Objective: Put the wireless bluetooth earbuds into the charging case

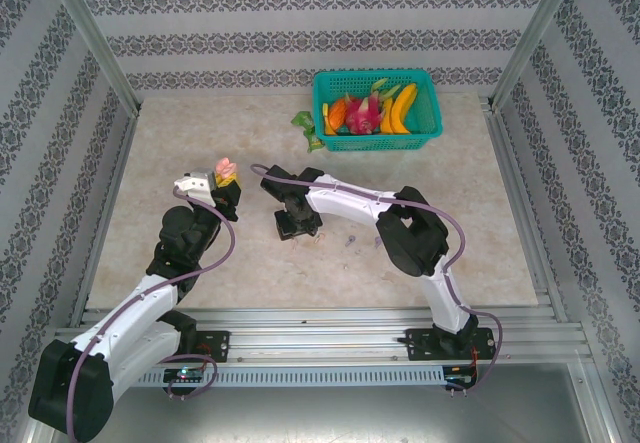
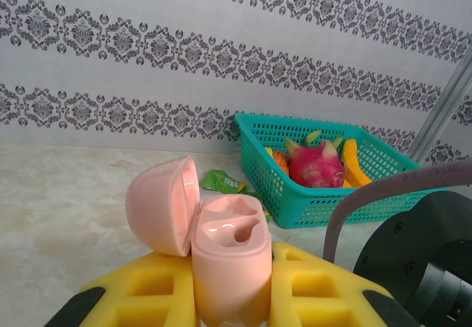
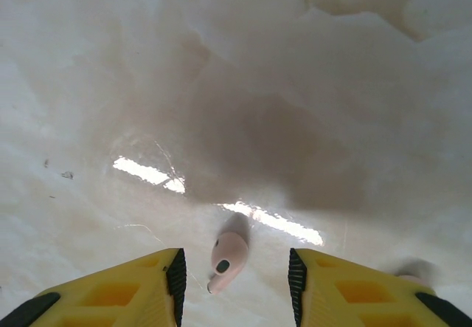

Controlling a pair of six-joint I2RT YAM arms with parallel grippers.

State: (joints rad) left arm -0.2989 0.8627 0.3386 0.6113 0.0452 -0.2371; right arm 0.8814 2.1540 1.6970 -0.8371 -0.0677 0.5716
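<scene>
My left gripper [image 1: 222,181] is raised above the table's left middle, shut on a pale pink charging case [image 2: 228,253]. The case stands upright between the yellow fingers [image 2: 147,290]. Its lid [image 2: 164,205] is swung open to the left, and both moulded wells are bare. My right gripper [image 1: 297,225] is down at the table's middle and open. In the right wrist view a pale pink earbud [image 3: 227,260] lies on the marble between the fingertips [image 3: 175,275], closer to the left one and touching neither. A second pale blur [image 3: 413,274] lies past the right finger.
A teal basket [image 1: 322,105] of toy fruit stands at the back right, also in the left wrist view [image 2: 324,194]. A green packet [image 1: 308,129] lies just left of it. Wallpapered walls and metal posts enclose the table. A tiny purple speck [image 1: 350,242] lies right of my right gripper.
</scene>
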